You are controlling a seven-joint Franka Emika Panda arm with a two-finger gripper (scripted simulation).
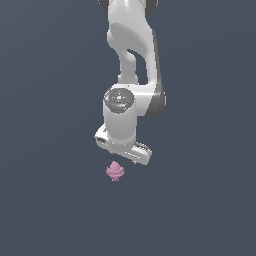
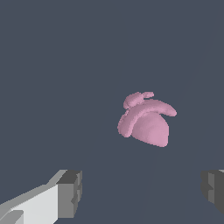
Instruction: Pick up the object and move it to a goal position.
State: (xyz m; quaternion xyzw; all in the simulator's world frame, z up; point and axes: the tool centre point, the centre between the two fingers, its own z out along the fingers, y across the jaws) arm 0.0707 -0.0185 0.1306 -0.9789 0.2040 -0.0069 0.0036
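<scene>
The floor lay bare at every clock direction around the bud, so nothing blocked an approach from 3, 6 or 9 o'clock in the exterior view. Only the arm itself stood at 12 o'clock, rising above. In the wrist view the fingers stood wide apart (an open gap between them), and the bud lay beyond that gap, touching neither.

Exterior view faces the arm; wrist view seemingly looks down.
</scene>
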